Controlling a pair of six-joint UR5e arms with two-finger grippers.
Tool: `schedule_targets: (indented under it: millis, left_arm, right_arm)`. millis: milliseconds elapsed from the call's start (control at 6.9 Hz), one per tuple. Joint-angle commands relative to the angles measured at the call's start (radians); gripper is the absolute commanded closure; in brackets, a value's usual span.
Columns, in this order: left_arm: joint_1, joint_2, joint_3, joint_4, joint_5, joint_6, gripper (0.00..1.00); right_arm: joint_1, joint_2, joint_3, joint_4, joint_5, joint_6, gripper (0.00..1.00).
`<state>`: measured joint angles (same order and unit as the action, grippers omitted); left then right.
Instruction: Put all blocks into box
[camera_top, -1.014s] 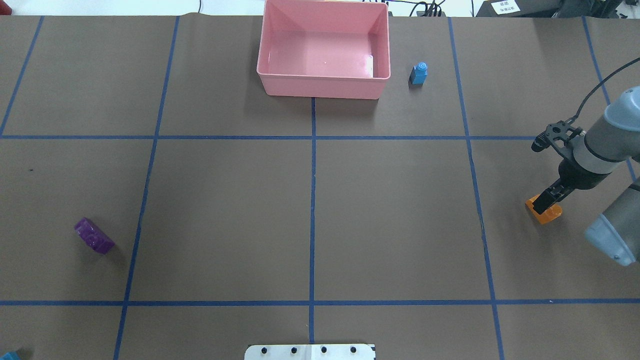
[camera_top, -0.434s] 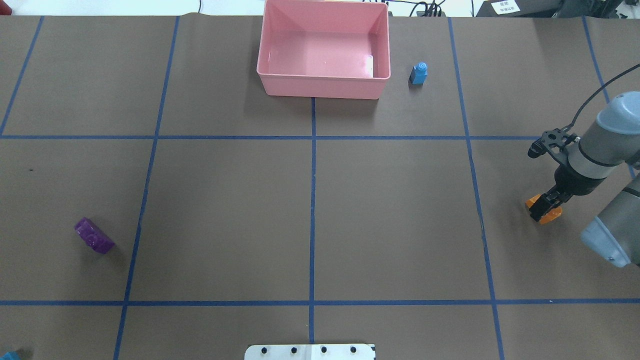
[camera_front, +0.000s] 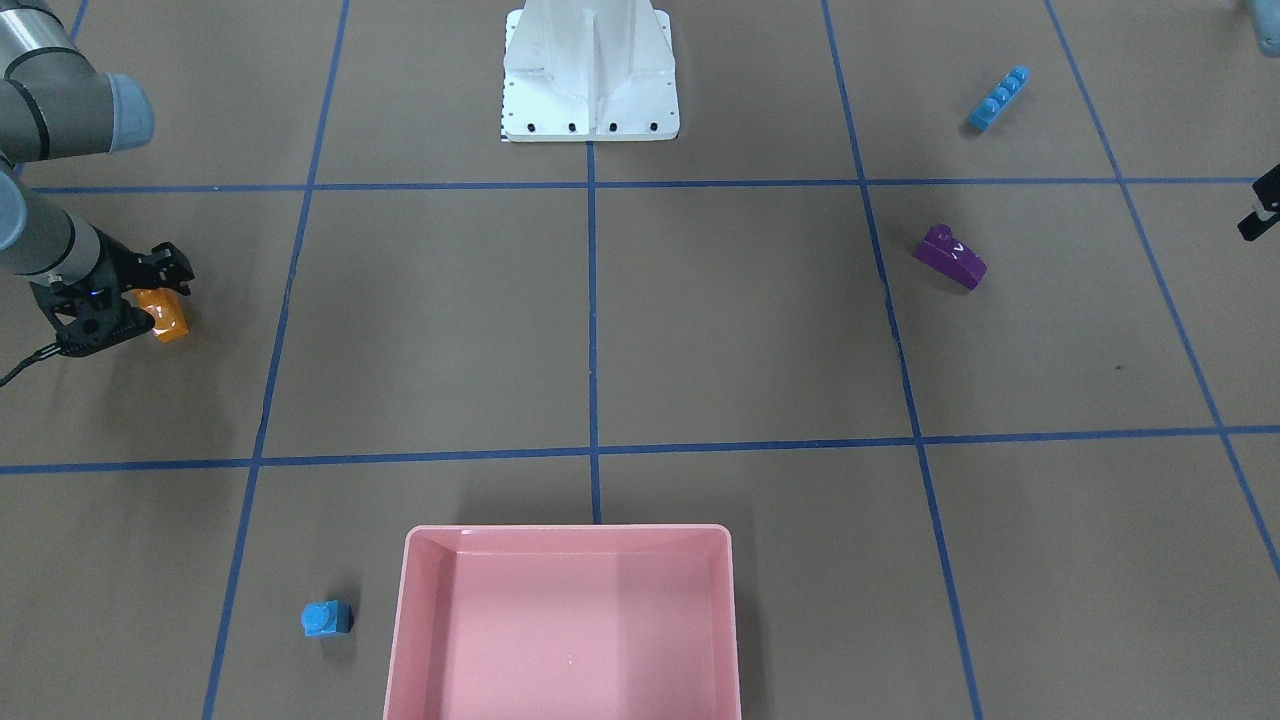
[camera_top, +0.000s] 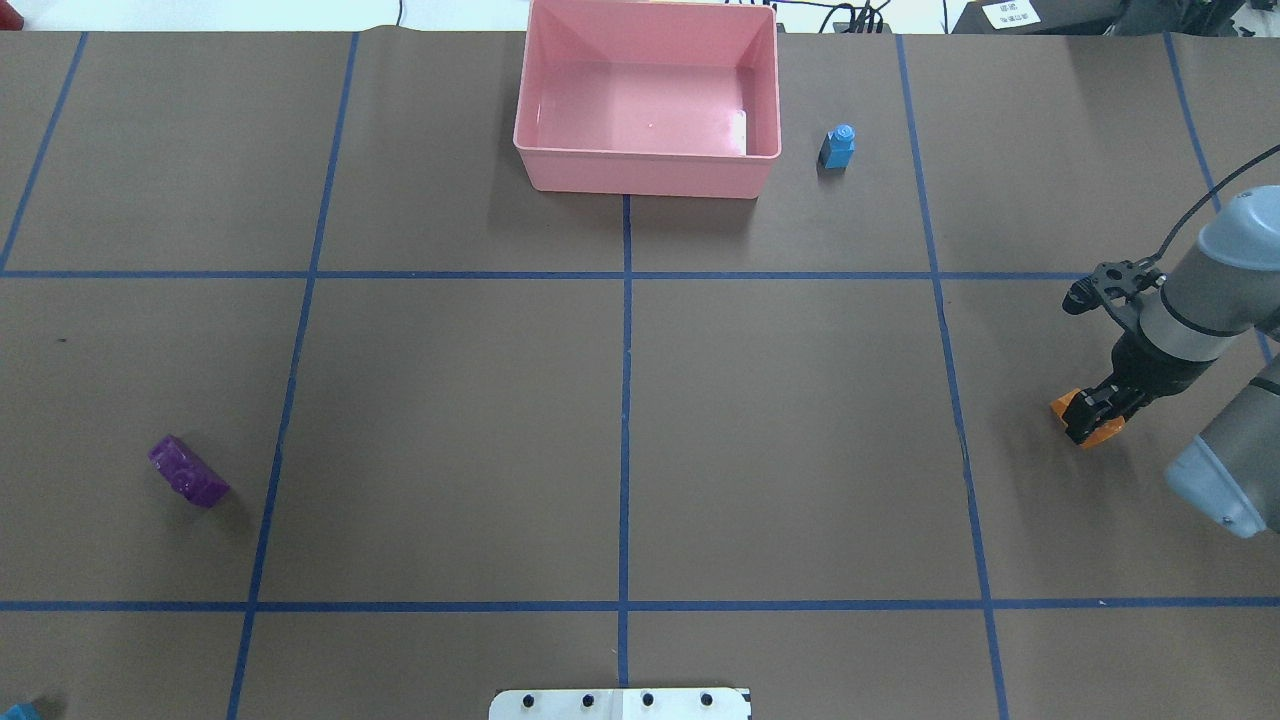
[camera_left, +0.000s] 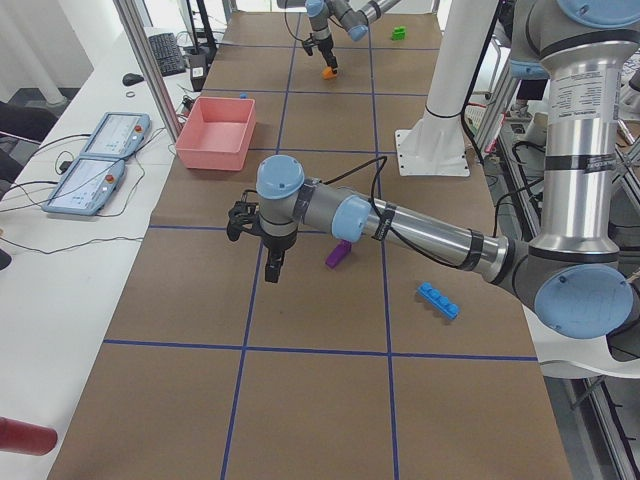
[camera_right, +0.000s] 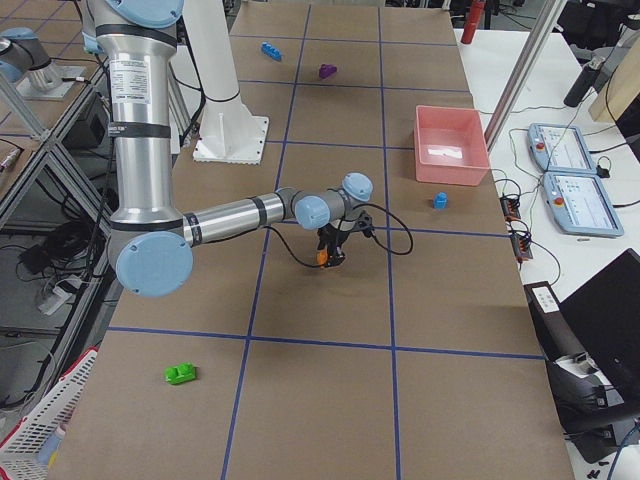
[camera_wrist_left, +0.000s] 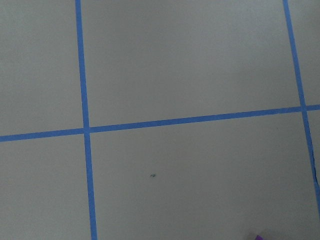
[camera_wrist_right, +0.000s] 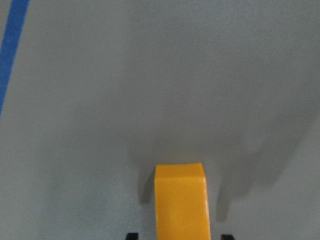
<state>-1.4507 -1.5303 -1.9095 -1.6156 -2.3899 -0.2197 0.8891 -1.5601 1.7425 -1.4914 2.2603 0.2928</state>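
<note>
Fingertips (camera_wrist_right: 131, 236) of the right gripper (camera_top: 1088, 420) stand one on each side of the orange block (camera_wrist_right: 181, 200). In the right wrist view a thin strip of table shows between each tip and the block's side, so the jaws are parted around it and not clamped on it. In that view the block's long axis runs straight away from the camera, between the two tips, and its far end stops near the middle of the picture. In the overhead view the same axis lies on a slant, from upper left to lower right. The black fingers cross its middle, and an orange end sticks out on either side. It sits on the brown table (camera_top: 450, 400) at the robot's right, well apart from the pink box (camera_top: 645, 172).

The left gripper (camera_left: 272, 270) hangs fingers-down over the table near the purple block (camera_top: 189, 472). Whether it is open or closed cannot be told, since only the left side view shows it whole.

The small light-blue block (camera_top: 837, 147) stands just beside the box, on the robot's right of it. The long light-blue block (camera_front: 998, 97) lies near the robot's base on its left side. The green block (camera_right: 181, 374) lies at the table's right end, far from the box. No block shows inside the box.
</note>
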Motion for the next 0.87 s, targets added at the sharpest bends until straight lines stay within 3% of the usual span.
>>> schedule_targets:
  millis: [0, 290, 724]
  left_arm:
    - [0.009, -0.004, -0.013, -0.004, -0.002, -0.001, 0.00]
    - [0.073, -0.008, -0.052, -0.009, 0.001, 0.002, 0.00]
    - [0.264, 0.001, -0.173, -0.021, 0.008, -0.057, 0.00]
  right_arm:
    - [0.011, -0.001, 0.006, -0.001, 0.001, 0.022, 1.00]
    - [0.100, -0.014, 0.067, -0.003, -0.001, 0.019, 1.00]
    - [0.221, -0.020, 0.130, 0.000, 0.007, 0.020, 1.00]
